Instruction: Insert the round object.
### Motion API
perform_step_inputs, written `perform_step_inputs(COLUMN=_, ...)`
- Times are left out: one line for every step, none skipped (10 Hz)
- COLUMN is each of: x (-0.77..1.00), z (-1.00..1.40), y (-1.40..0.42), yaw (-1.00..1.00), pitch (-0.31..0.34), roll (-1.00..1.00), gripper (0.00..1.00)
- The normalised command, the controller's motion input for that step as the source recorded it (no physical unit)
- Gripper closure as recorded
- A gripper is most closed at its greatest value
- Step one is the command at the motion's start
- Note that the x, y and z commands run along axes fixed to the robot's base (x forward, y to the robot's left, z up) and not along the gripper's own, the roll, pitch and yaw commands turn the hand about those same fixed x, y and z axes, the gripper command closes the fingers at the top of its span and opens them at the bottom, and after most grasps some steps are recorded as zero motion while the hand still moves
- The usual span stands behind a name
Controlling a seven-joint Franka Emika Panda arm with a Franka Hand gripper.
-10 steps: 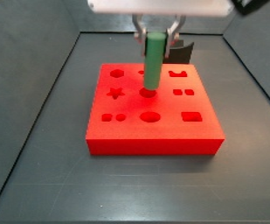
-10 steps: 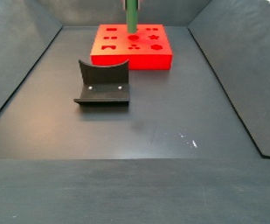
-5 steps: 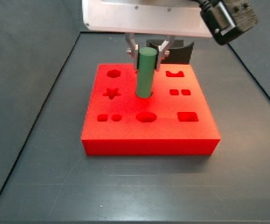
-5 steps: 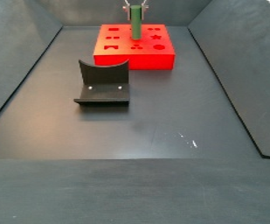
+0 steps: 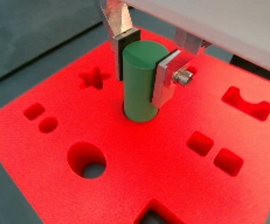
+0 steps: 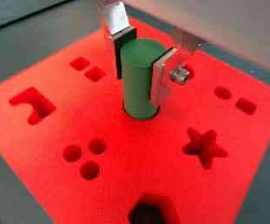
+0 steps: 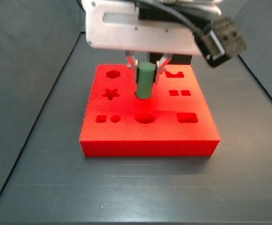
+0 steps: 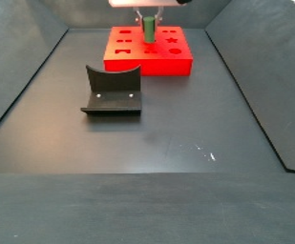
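The green cylinder peg stands upright between my gripper's fingers, which are shut on its upper part. Its lower end sits in a round hole of the red block. The other wrist view shows the same: peg, gripper, block. In a side view the peg stands on the block under the gripper. In the other side view the peg is at the far end on the block.
The red block has star, round, square and arch cutouts, with a larger round hole near the peg. The dark fixture stands on the dark floor away from the block. Dark walls enclose the floor.
The gripper has come down with the peg. The peg now shows shorter above the block, with its lower end in a round hole.
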Motion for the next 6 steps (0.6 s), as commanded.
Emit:
perform_step_inputs(x=0.00, z=-0.83, y=-0.02, yaw=0.00, pitch=-0.130, roll=0.16, gripper=1.00)
perform_step_inputs(x=0.00, z=-0.91, y=-0.05, yaw=0.00, pitch=-0.126, roll=0.14, gripper=1.00)
perform_step_inputs(x=0.00, z=-0.96, y=-0.04, yaw=0.00, pitch=-0.133, roll=0.09, gripper=1.00)
perform_step_inputs(x=0.00, z=-0.26, y=-0.05, yaw=0.00, pitch=0.000, roll=0.00, gripper=1.00)
perform_step_inputs(x=0.00, z=-0.03, y=-0.07, yaw=-0.01, pitch=0.004, roll=0.02, gripper=1.00)
perform_step_inputs(x=-0.09, z=-0.11, y=-0.09, yaw=0.00, pitch=0.000, roll=0.00, gripper=1.00)
